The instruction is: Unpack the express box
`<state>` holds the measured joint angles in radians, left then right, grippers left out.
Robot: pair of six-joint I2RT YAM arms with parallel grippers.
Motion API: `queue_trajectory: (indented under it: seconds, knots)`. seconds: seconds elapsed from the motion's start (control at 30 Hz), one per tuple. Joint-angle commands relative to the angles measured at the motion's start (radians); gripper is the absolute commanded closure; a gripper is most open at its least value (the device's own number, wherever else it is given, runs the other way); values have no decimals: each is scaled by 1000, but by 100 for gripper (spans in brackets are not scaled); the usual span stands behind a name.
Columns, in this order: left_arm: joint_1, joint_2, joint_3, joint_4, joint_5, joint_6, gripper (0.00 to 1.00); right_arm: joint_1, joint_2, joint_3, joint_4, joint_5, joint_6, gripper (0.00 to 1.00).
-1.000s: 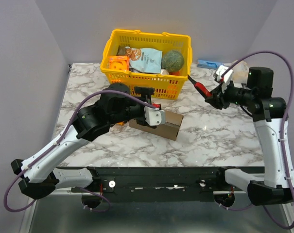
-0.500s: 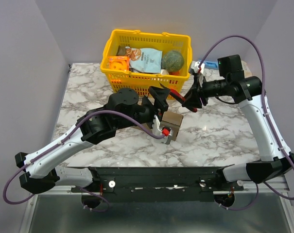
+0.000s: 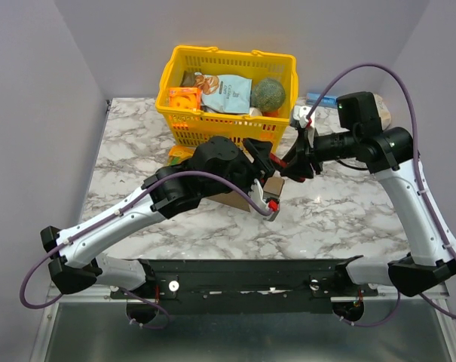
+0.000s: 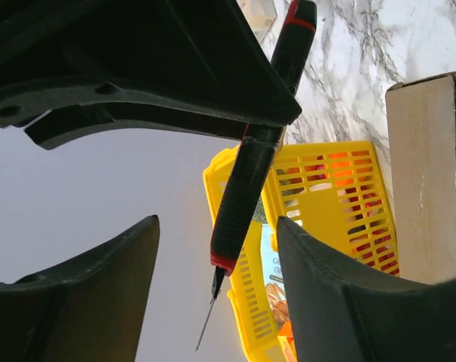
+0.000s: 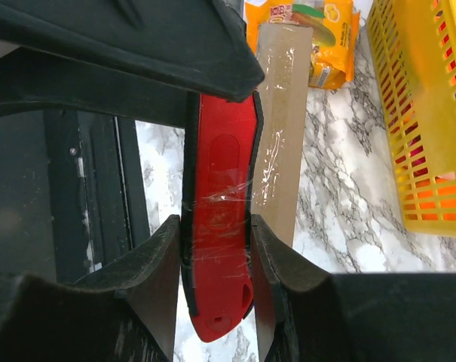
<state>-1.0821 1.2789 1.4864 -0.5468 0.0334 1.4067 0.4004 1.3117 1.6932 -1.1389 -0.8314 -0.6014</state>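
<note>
Cardboard box sits before yellow basket, half hidden by left gripper, jaws wide; right gripper clamps red cutter.

Matt brown cardboard on the express box, with a glossy strip of clear tape along it. Smooth red and black plastic on the box cutter, wrapped in crinkled clear film. Glossy yellow plastic lattice for the basket. Polished-looking, grey-veined white marble tabletop. Shiny printed snack packet.

Lab booth, marbled table, plain walls (grey)
</note>
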Motion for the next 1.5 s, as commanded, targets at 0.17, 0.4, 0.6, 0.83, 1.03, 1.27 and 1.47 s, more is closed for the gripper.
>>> queue_trajectory:
  seconds: [0.17,0.4,0.6,0.83,1.03,1.27,1.47]
  knots:
    - [-6,39,-15,8,-119,54,39,15,-46,-13,-22,0,-26,100]
    - [-7,57,-35,18,-121,69,46,23,-58,-32,-18,-5,-24,100]
    - [-7,69,-21,4,-116,46,69,25,-60,-49,-10,-8,-20,100]
    - [40,88,31,-80,12,-214,100,8,-37,37,74,40,112,59]
    - [221,45,67,-99,320,-636,100,-202,-51,97,315,-173,340,24]
    - [436,-53,-67,89,825,-1040,100,-209,-112,-10,485,-248,428,23]
    - [548,-81,-254,542,1092,-1533,100,-206,-181,-170,622,-352,394,25]
